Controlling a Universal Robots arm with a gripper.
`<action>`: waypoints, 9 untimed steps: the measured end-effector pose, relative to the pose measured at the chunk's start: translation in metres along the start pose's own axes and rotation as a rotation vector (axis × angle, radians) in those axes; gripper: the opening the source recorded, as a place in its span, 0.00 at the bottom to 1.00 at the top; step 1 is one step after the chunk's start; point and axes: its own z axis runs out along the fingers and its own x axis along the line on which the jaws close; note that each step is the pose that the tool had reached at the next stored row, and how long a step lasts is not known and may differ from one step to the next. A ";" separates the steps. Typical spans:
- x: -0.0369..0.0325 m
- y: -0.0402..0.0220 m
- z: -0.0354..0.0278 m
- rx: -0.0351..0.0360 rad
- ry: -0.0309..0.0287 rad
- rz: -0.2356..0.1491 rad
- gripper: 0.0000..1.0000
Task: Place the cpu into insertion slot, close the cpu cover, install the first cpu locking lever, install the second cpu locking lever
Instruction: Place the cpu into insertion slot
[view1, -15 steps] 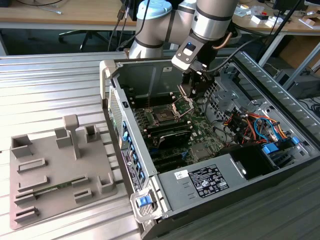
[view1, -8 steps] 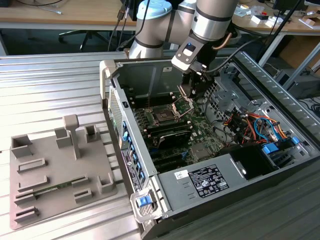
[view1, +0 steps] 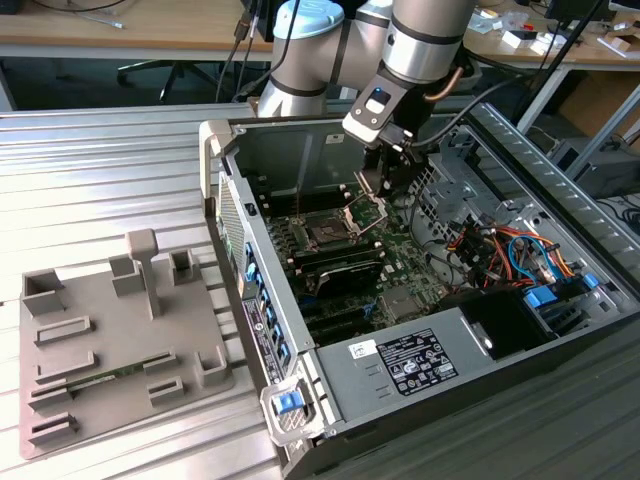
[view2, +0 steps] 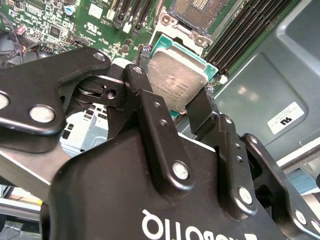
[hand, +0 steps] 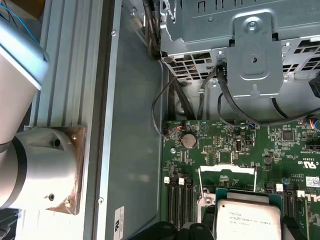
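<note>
My gripper (view1: 386, 188) hangs inside the open computer case (view1: 300, 340), above the motherboard (view1: 400, 265) and just toward the exterior view's right of the insertion slot (view1: 327, 232). It is shut on the cpu (view2: 182, 75), whose silvery metal top faces both wrist cameras. The black fingers (view2: 145, 100) press on two opposite edges of the chip. The open slot (view2: 200, 10) lies a short way beyond the cpu (hand: 247, 217). The cpu cover (hand: 227, 172), a thin silvery frame, stands swung up from its hinge beside the slot. The chip is clear of the slot.
A grey fixture plate (view1: 100, 340) with posts lies at the exterior view's left, outside the case. Drive cage and coloured cables (view1: 510, 250) crowd the case's right side. The power supply (view1: 420, 360) sits near the front. Memory slots (view2: 240, 30) flank the socket.
</note>
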 end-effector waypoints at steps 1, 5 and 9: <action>0.0000 0.0000 0.0002 0.0000 0.0000 0.000 0.55; 0.0000 -0.0001 0.0009 0.0000 0.0000 0.000 0.55; 0.0000 -0.0002 0.0015 0.0000 0.0000 0.000 0.55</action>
